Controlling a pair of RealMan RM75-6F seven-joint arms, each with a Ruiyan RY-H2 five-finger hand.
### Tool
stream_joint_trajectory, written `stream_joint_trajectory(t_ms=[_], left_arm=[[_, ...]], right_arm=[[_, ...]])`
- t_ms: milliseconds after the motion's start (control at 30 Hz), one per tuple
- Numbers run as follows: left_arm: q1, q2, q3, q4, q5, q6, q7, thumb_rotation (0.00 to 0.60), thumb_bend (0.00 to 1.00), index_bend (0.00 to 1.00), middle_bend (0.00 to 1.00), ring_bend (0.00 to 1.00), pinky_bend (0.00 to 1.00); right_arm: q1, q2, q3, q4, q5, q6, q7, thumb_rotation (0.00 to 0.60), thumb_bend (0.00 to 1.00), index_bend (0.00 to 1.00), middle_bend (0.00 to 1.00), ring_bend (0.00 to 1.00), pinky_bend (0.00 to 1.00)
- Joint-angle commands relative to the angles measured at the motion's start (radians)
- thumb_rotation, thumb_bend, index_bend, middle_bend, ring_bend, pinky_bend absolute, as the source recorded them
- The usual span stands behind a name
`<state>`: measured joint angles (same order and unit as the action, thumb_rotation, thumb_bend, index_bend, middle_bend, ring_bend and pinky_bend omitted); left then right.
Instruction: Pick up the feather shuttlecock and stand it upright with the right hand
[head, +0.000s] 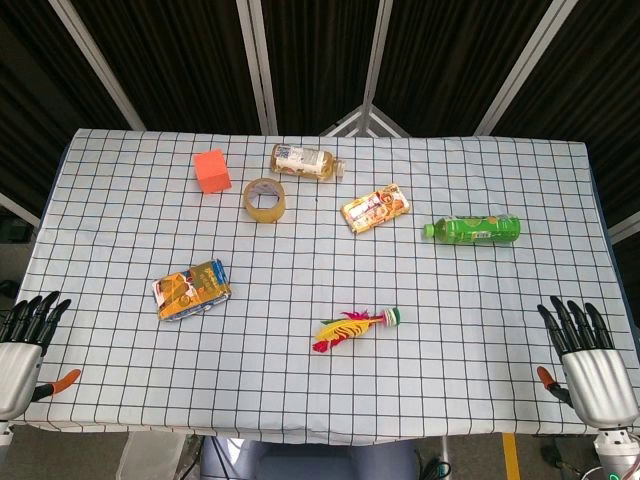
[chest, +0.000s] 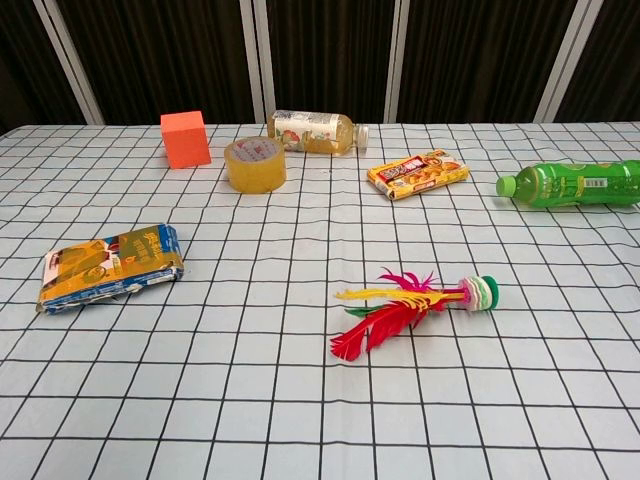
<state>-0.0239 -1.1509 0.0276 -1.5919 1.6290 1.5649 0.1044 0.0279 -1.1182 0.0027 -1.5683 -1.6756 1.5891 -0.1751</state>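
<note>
One red-and-yellow feather shuttlecock (head: 356, 326) lies flat on the checked counter (head: 300, 380), base pointing right; both the right hand (head: 590, 365) and left hand (head: 22, 345) rest with fingers spread, empty.

Table (head: 500, 330) covered by a white cloth with a dark grid. Lying on it: feather shuttlecock (chest: 410, 305) on its side, orange cube (head: 212, 171), tape roll (head: 265, 200), amber bottle (head: 305, 160), green bottle (head: 473, 229), orange snack packet (head: 376, 208), and blue-orange packet (head: 191, 289).
</note>
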Motion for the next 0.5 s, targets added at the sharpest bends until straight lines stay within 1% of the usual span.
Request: stream_joint_trajectory(t_ms=[33, 233, 300, 367, 400, 433, 500], left_arm=[[0.0, 0.0, 0.0, 0.001, 0.0, 0.0, 0.0, 0.6, 0.0, 0.0, 0.0, 0.0, 0.0], [0.001, 0.0, 0.001, -0.001, 0.001, 0.001, 0.001, 0.6, 0.0, 0.0, 0.0, 0.0, 0.0], [0.001, -0.001, 0.002, 0.0, 0.005, 0.003, 0.002, 0.6, 0.0, 0.0, 0.0, 0.0, 0.0], [0.001, -0.002, 0.003, 0.001, 0.005, 0.002, 0.003, 0.6, 0.0, 0.0, 0.0, 0.0, 0.0], [0.001, -0.002, 0.002, 0.001, 0.005, 0.001, 0.003, 0.6, 0.0, 0.0, 0.0, 0.0, 0.0], [0.0, -0.002, 0.001, 0.001, 0.004, 0.0, 0.004, 0.6, 0.0, 0.0, 0.0, 0.0, 0.0], [-0.002, -0.003, 0.0, 0.0, 0.001, -0.004, 0.005, 0.6, 0.0, 0.0, 0.0, 0.0, 0.0]], right_arm=[[0.0, 0.0, -0.001, 0.0, -0.001, 0.0, 0.001, 0.6, 0.29, 0.0, 0.0, 0.0, 0.0], [0.016, -0.008, 0.002, -0.012, -0.005, -0.02, 0.016, 0.6, 0.29, 0.0, 0.0, 0.0, 0.0], [0.031, -0.011, 0.005, -0.033, -0.001, -0.043, 0.043, 0.6, 0.29, 0.0, 0.0, 0.0, 0.0], [0.056, -0.012, 0.012, -0.076, 0.006, -0.079, 0.094, 0.6, 0.29, 0.0, 0.0, 0.0, 0.0], [0.07, -0.012, 0.017, -0.096, 0.009, -0.096, 0.116, 0.6, 0.29, 0.02, 0.0, 0.0, 0.0], [0.088, -0.015, 0.024, -0.117, 0.01, -0.117, 0.138, 0.6, 0.29, 0.05, 0.0, 0.0, 0.0], [0.135, -0.025, 0.045, -0.151, 0.015, -0.17, 0.172, 0.6, 0.29, 0.16, 0.01, 0.0, 0.0]])
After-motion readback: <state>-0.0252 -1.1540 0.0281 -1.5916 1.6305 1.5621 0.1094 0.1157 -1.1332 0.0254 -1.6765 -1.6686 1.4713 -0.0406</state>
